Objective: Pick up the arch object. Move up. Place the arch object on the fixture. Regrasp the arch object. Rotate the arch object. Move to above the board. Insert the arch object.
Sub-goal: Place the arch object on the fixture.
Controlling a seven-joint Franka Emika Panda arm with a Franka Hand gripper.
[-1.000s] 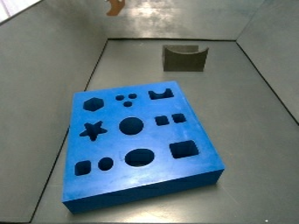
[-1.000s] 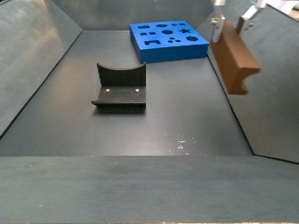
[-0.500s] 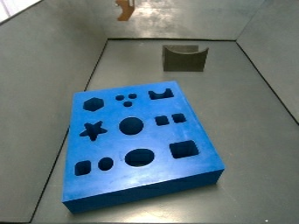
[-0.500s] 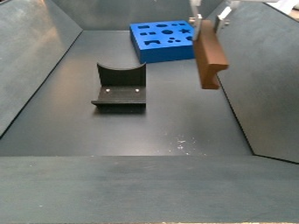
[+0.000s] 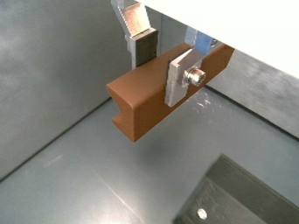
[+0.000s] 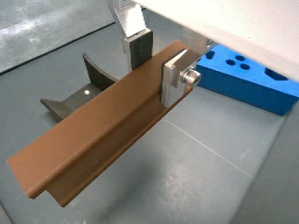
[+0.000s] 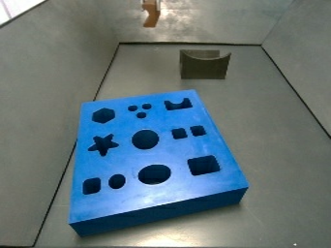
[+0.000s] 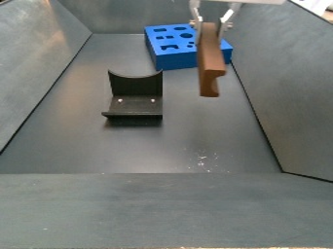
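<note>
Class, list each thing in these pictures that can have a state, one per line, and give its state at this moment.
gripper: in the air over the floor, shut on the arch object.
arch object: held off the floor, hanging lengthwise level from the fingers.
fixture: standing on the floor, nothing resting on it.
board: lying flat on the floor, every visible hole unfilled.

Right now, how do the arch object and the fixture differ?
The arch object is orange-brown and long; the fixture is dark grey and squat. The arch object hangs in the air, clamped in the hand; the fixture stands on the floor, untouched. The fixture's top dips concave.
</note>
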